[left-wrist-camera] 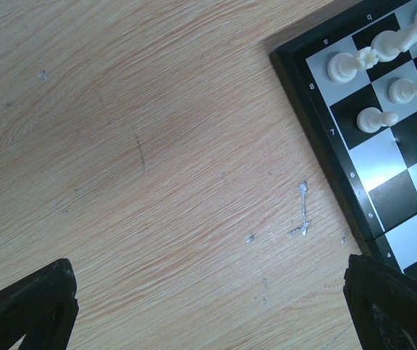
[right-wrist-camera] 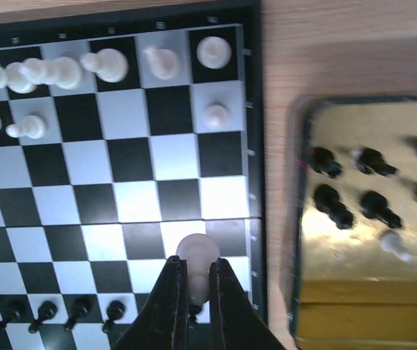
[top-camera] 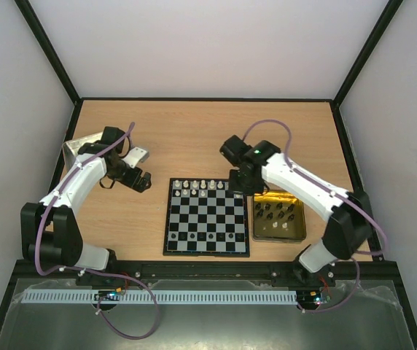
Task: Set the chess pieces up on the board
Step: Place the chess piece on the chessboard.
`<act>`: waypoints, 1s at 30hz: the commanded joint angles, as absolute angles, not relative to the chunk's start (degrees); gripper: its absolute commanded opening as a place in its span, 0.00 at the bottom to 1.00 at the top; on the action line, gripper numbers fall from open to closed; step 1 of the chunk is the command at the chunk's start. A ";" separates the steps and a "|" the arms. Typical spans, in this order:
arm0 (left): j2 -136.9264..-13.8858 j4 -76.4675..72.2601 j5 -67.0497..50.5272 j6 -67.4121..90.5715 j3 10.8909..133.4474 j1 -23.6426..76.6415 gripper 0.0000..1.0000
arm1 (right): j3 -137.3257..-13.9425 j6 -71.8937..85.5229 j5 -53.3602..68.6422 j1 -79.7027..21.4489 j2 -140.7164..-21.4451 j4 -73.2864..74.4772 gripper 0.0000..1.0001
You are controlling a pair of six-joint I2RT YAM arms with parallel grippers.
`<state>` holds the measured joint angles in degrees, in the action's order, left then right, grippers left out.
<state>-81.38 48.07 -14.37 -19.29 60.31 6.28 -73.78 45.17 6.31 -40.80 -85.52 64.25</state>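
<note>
We see the tabletop (top-camera: 194, 131) carrying the board (top-camera: 207, 226), with a gold tin (top-camera: 278, 235) just right of it. Our left hand (top-camera: 143, 179) gapes wide beside the board. Our right hand (right-wrist-camera: 197, 275) pinches a white piece (right-wrist-camera: 196, 251) near its right edge.

Table (top-camera: 194, 135): light wood-grain top with faint scuffs (left-wrist-camera: 303, 215), enclosed by plain white walls (top-camera: 194, 44) on three sides. Shallow gold metal tin (top-camera: 278, 235) sits on its right half. Silver tin lid (top-camera: 77, 147) lies at the far left edge, partly hidden.
</note>
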 commanded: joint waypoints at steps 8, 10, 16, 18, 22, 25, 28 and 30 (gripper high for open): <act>-79.69 47.83 -13.80 -18.98 60.31 5.02 0.99 | -89.69 42.89 4.79 -46.02 -105.25 62.50 0.02; -79.60 47.77 -13.73 -19.06 60.08 4.92 0.99 | -91.93 42.60 4.72 -46.63 -107.83 62.47 0.02; -79.40 47.99 -13.40 -19.56 60.00 4.75 0.99 | -93.40 42.69 5.29 -46.78 -110.64 61.13 0.02; -79.39 47.99 -13.36 -19.59 59.87 4.75 0.99 | -92.53 42.80 5.80 -46.79 -110.60 60.50 0.02; -79.51 47.89 -13.65 -19.47 59.71 4.75 0.99 | -91.03 42.85 6.17 -46.88 -110.67 59.45 0.02; -79.69 47.99 -14.12 -19.42 59.78 4.75 0.99 | -89.53 42.93 6.51 -46.90 -110.89 58.22 0.03; -79.83 47.99 -14.14 -19.46 59.84 4.77 0.99 | -88.45 42.99 6.88 -46.95 -111.46 57.28 0.03; -79.83 47.99 -14.15 -19.43 59.81 4.75 0.99 | -88.02 43.02 7.11 -47.07 -111.74 56.84 0.03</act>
<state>-80.58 47.48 -13.87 -19.29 60.29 5.06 -89.32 43.27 7.05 -46.52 -110.63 58.02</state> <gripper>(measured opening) 0.992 0.035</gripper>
